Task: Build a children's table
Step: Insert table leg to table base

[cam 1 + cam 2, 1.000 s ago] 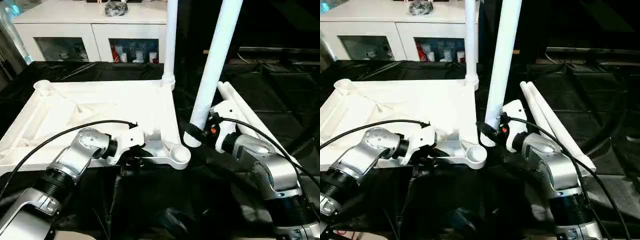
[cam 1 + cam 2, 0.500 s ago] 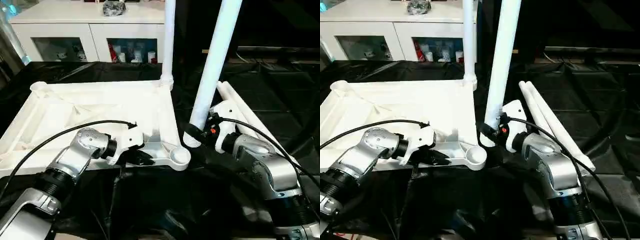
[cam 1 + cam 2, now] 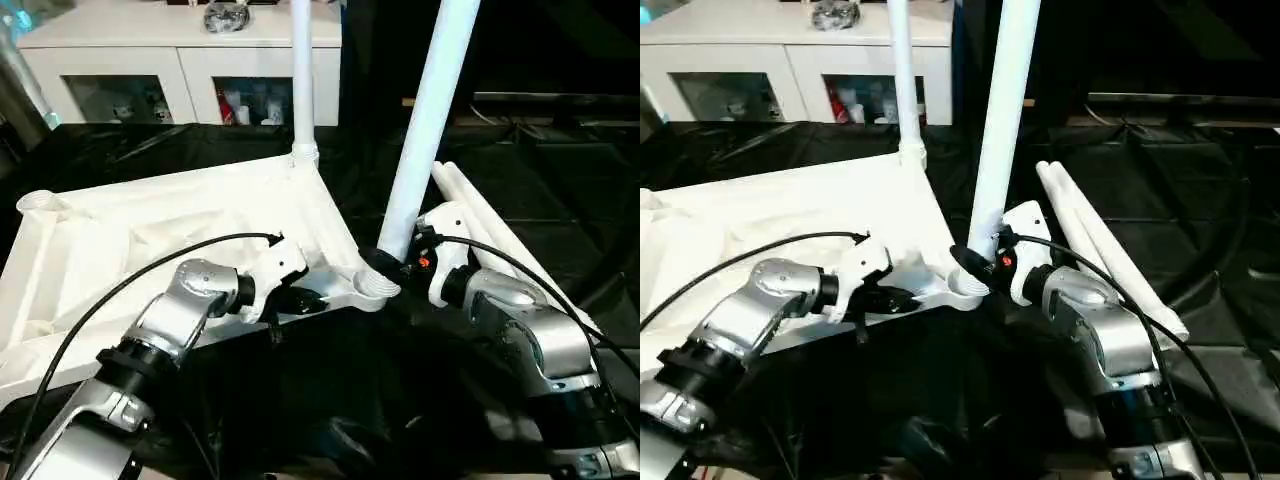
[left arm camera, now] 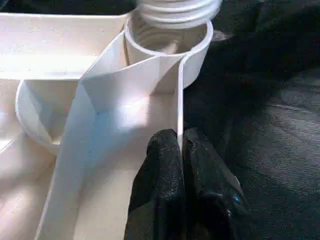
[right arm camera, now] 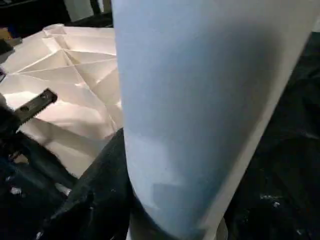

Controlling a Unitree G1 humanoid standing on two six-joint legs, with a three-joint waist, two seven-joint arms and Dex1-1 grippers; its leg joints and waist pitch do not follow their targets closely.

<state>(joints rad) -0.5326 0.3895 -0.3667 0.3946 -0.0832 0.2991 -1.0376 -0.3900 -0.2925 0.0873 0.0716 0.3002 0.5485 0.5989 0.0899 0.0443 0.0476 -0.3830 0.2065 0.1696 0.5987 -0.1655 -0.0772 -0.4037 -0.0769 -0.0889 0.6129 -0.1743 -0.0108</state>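
The white table top (image 3: pixel 170 225) lies ribbed side up on black cloth. One white leg (image 3: pixel 301 80) stands in its far corner socket. My left gripper (image 3: pixel 305 298) is shut on the thin rim wall beside the near right corner socket (image 3: pixel 377 288); its black fingers (image 4: pixel 162 170) pinch the rim in the left wrist view. My right gripper (image 3: pixel 385 262) is shut on a second leg (image 3: pixel 428 130), held nearly upright. That leg's threaded end (image 4: pixel 177 7) sits at the mouth of the socket (image 4: pixel 167 37). How far it has entered the socket cannot be told.
Two more white legs (image 3: pixel 485 220) lie side by side on the cloth beyond my right arm. A white glass-door cabinet (image 3: pixel 180 60) stands at the back. The far left corner socket (image 3: pixel 35 203) holds nothing. Black cables run along both forearms.
The table top has swung with my left gripper: its near right corner moved right, under the held leg's end, and the standing leg shifted left. The held leg barely moved.
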